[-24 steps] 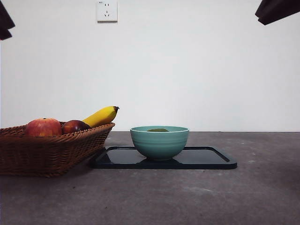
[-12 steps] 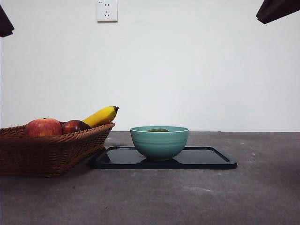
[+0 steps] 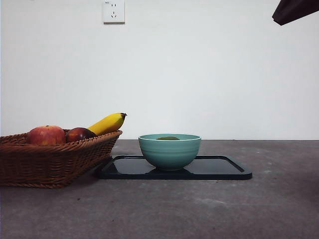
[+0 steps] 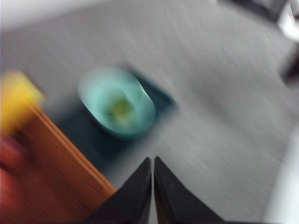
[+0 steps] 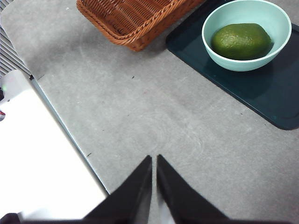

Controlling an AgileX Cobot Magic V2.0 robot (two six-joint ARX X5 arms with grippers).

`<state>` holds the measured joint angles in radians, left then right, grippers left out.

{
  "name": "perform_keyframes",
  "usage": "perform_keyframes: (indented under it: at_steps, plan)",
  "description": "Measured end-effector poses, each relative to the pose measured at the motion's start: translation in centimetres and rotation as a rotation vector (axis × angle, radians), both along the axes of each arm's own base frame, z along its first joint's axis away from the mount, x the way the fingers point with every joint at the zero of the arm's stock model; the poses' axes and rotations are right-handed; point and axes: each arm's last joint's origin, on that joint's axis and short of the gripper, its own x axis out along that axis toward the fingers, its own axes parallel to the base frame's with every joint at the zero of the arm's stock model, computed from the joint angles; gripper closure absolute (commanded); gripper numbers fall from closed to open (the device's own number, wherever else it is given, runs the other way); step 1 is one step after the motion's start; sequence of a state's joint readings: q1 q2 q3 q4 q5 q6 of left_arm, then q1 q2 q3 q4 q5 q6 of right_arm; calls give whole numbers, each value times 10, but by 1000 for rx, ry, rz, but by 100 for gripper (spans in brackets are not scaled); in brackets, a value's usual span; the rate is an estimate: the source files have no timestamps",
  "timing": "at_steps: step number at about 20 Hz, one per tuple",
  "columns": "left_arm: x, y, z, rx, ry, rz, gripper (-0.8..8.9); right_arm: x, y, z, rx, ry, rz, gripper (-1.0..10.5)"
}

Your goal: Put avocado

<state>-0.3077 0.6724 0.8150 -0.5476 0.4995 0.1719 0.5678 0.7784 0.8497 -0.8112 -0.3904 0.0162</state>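
A wicker basket (image 3: 50, 159) holding an apple (image 3: 46, 135), a dark red fruit (image 3: 79, 134) and a banana (image 3: 107, 123) stands just beside a dark tray (image 3: 224, 169). On the tray sits a teal bowl (image 3: 169, 152), and the avocado (image 5: 241, 41) lies inside it. Both the left gripper (image 4: 153, 164) and the right gripper (image 5: 153, 161) hang above the table with jaws closed on nothing.

Left gripper (image 4: 153, 165) and right gripper (image 5: 153, 163) both hang high above the bench, jaws pressed together, holding nothing.
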Motion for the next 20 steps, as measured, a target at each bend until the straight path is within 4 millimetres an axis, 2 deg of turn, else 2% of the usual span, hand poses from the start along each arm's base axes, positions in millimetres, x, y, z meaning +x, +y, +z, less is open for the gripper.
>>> perform_keyframes:
  at_steps: [2,4,7,9,15,17,20]
  plan:
    - [-2,15,9,-25,-234,162,805,0,0,0,0,0,0,940]
    - [-8,28,6,-33,-410,340,805,0,0,0,0,0,0,940]
    - [-17,43,-15,-29,-545,562,805,0,0,0,0,0,0,940]
    - [-21,48,-39,-11,-544,651,805,0,0,0,0,0,0,940]
    - [-25,52,-112,18,-489,710,805,0,0,0,0,0,0,940]
    - [-26,53,-127,21,-470,732,805,0,0,0,0,0,0,940]
    - [-27,53,-139,13,-461,746,805,0,0,0,0,0,0,940]
